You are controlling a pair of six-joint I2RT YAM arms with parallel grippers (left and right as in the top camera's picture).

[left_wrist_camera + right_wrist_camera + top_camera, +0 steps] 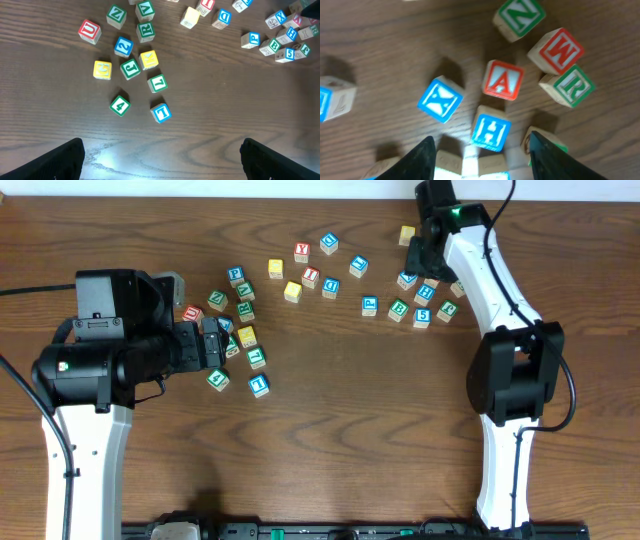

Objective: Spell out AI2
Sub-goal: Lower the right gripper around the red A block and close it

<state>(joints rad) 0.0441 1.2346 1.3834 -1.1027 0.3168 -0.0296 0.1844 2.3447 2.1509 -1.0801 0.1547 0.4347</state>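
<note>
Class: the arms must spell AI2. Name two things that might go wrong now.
The A sits close among H, W and R, so the closing right claw may nudge or grab a neighbour. The 2 is hemmed by a green block and a yellow block, risking the same for the left claw.

Red A block [503, 80], blue 2 block [123, 46], dark wood-grain table [380, 430]

Readable are the red A block [503, 80], blue H block [491, 131] and blue 2 block [123, 46].
</note>
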